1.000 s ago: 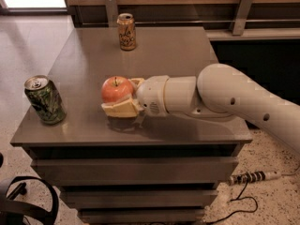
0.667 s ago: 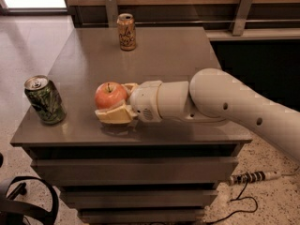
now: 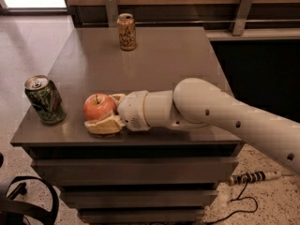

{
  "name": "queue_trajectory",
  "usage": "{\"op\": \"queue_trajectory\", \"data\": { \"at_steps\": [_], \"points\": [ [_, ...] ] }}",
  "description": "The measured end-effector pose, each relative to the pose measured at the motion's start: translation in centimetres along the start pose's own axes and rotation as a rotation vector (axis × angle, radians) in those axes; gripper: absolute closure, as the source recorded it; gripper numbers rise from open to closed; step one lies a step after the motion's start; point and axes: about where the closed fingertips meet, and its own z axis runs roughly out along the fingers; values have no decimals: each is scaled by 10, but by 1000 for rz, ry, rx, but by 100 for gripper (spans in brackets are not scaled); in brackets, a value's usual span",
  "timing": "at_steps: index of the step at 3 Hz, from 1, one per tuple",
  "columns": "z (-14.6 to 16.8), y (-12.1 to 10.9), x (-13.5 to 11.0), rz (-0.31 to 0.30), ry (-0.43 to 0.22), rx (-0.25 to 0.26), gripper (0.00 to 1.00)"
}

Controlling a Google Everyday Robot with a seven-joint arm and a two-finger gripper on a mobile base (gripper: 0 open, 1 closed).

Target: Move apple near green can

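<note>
The red-orange apple (image 3: 99,107) sits between the fingers of my gripper (image 3: 104,112), low over the grey table (image 3: 173,60) near its front left part. The gripper is shut on the apple; one pale finger (image 3: 104,125) lies under its near side, the other (image 3: 116,97) behind it. The dark green can (image 3: 44,100) stands upright at the table's front left corner, a short gap to the left of the apple. My white arm (image 3: 211,111) reaches in from the right.
An orange-tan patterned can (image 3: 126,31) stands upright at the back of the table. The table's left and front edges are close to the green can. A dark cabinet and rail run along the back. A cable (image 3: 248,179) lies on the floor at the right.
My gripper has carried the apple leftward along the front of the table, closing the gap to the green can. Both cans have stayed put.
</note>
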Motion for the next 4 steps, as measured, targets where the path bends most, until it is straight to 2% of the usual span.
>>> {"op": "queue_trajectory", "data": {
  "at_steps": [1,2,4],
  "points": [
    [19,8,2,-15,-14,-53,100],
    [20,9,2,-16,-14,-55,84],
    [22,12,0,-19,-13,-61,36]
  ]
}}
